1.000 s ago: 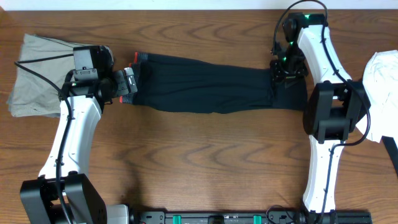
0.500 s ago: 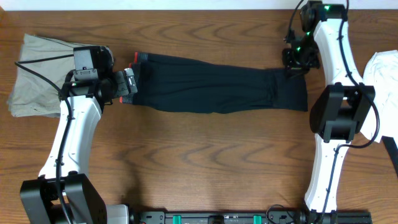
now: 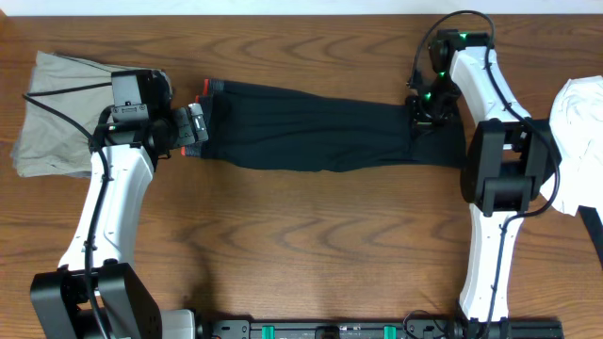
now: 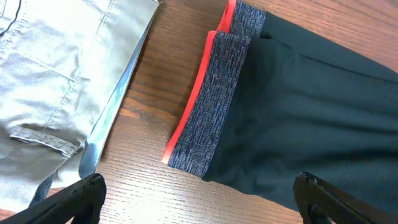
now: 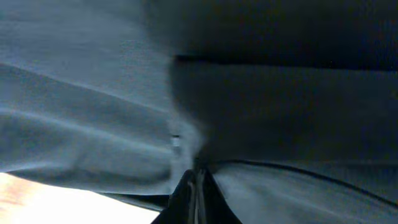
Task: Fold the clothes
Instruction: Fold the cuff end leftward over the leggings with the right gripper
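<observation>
Nearest the arm bases is bare wooden bench (image 3: 301,245), with nothing lying on it on this side of the leggings (image 3: 311,137). The black leggings lie stretched out flat across the middle of the bench. Their red-and-grey waistband (image 4: 211,106) is the left end and their ankles the right end.

At the waistband end, the left fingers (image 3: 195,125) are spread wide and hover well above the band, holding nothing. At the ankle end, the right fingers (image 5: 196,196) are pressed together, pinching a small ridge of the black fabric. The cloth puckers up around their tips, and the right arm reaches in over the leggings' far right corner.

Left of the leggings, just beyond the waistband and apart from it, lie the khaki trousers (image 3: 57,118). Well off to the right of the ankle end, at the bench's edge, is a white garment (image 3: 577,141).
</observation>
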